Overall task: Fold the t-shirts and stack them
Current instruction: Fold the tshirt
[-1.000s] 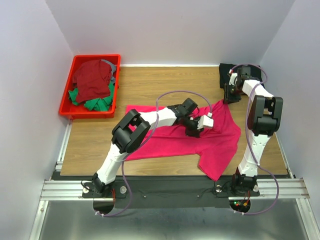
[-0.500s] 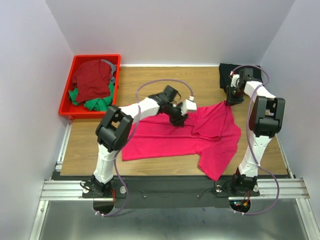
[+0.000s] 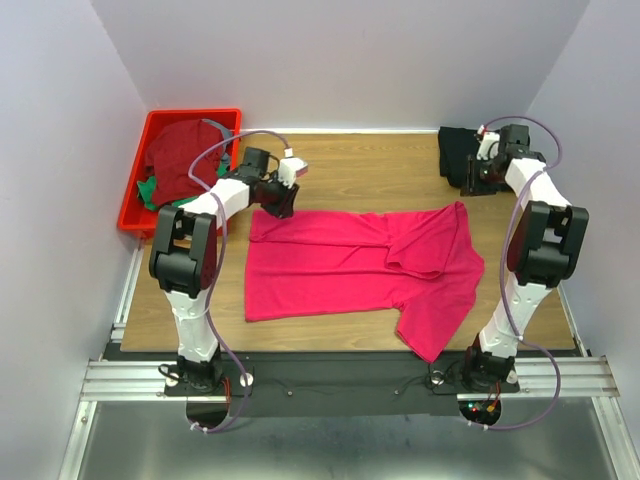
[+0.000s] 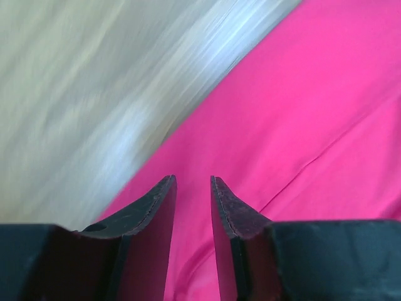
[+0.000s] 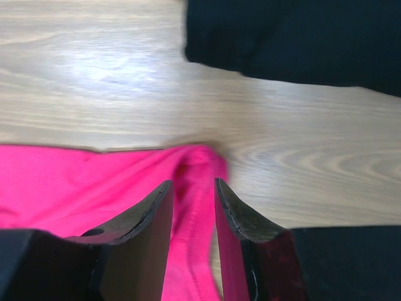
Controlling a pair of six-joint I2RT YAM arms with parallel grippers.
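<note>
A bright pink-red t-shirt point(image 3: 340, 265) lies spread on the wooden table, with its right part wrinkled and folded over. My left gripper point(image 3: 278, 196) is over the shirt's back left corner. In the left wrist view it point(image 4: 193, 179) is open, with pink cloth point(image 4: 313, 94) below the gap. My right gripper point(image 3: 470, 184) hovers at the shirt's back right corner, beside a folded black t-shirt point(image 3: 455, 150). Seen from the right wrist, this gripper point(image 5: 191, 182) is open over the pink corner point(image 5: 62, 182), with the black t-shirt point(image 5: 301, 37) beyond it.
A red plastic bin point(image 3: 135, 208) stands at the back left with a dark red shirt point(image 3: 180, 160) and a green one point(image 3: 148, 187) inside. White walls close in the table on three sides. Bare wood point(image 3: 360, 165) shows behind the pink shirt.
My left arm swept from the shirt's middle to its back left corner, and the cloth now lies spread out flatter. The right gripper shifted slightly back and to the right.
</note>
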